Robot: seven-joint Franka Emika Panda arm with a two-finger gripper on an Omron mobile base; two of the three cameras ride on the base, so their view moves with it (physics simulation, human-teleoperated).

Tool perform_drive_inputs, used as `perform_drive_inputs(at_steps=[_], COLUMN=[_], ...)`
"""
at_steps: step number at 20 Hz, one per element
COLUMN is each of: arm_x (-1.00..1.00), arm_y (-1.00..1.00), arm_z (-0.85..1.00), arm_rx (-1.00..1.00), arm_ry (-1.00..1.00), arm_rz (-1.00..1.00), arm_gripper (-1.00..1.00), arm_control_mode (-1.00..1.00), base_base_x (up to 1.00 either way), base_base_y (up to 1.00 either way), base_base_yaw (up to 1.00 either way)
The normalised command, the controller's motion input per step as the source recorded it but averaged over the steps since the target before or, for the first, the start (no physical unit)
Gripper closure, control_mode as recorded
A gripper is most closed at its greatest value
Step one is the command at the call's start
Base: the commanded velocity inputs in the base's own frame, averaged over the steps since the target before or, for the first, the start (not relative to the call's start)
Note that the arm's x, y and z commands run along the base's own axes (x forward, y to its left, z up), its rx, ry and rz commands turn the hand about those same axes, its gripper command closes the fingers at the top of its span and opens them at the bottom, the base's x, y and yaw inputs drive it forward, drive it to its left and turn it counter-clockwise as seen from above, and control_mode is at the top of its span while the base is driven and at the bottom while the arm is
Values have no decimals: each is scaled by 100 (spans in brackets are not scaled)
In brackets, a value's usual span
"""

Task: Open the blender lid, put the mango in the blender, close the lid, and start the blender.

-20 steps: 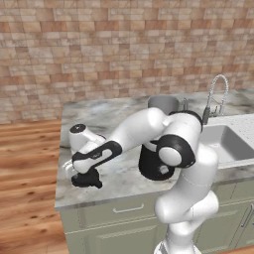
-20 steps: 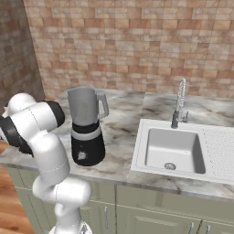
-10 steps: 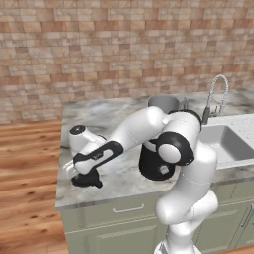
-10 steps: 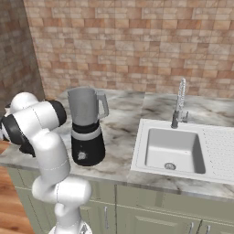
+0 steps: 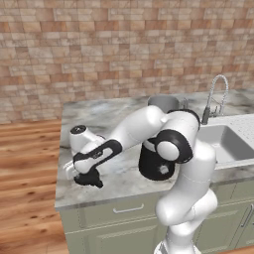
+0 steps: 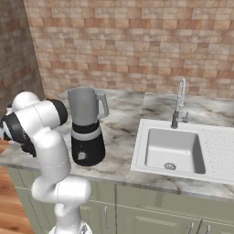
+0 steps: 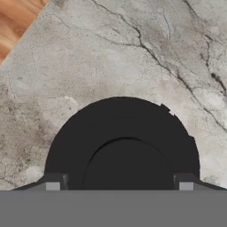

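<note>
Much of the action is hard to see: in the left base view the gripper point(image 5: 88, 179) sits low over the marble counter point(image 5: 119, 114) at about 9 o'clock from the arm's elbow, and the dark mass beneath the hand blends with the fingers, so the fingertips themselves cannot be separated from what lies under them. In the hand view the blender lid point(image 7: 122, 144), a black round cap with a raised central knob, lies flat on the counter and is cut off along its lower part; the two dark finger tips point(image 7: 52, 182) rise at about 9 and 3 o'clock of the lid, one on each side of it, close against its rim. Whether the pads press the rim or stand just clear of it cannot be told, so the grip state is uncertain (the jaws stand roughly as wide as the lid). A wedge of wooden floor point(image 7: 15, 20) shows at 11 o'clock in that view. In the right base view the arm's shoulder covers the hand and the lid. The blender point(image 6: 86, 126) stands upright on the counter with its grey jar open at the top, well apart from the lid; in the left base view the arm hides most of it, leaving its black base and part of the jar rim visible. The sink point(image 6: 176, 148) and faucet point(image 6: 179, 103) lie at 3 o'clock from the blender.
</note>
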Motion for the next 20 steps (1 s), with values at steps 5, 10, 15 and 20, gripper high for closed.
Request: perform_drive_inputs(at_steps=[5,10,15,20], arm_x=[0,-5,-12,-12], arm_y=[-7,-27,-30,-33], arm_z=[-4,46,95,100], arm_rx=[0,3,6,1], arm_ry=[0,-3,-9,-10], arm_rz=[0,0,0,0], arm_gripper=[100,100,100,100], arm_control_mode=[-100,-100,-100,-100], base_base_x=[0,0,0,0], base_base_y=[0,0,0,0], base_base_yaw=[0,0,0,0])
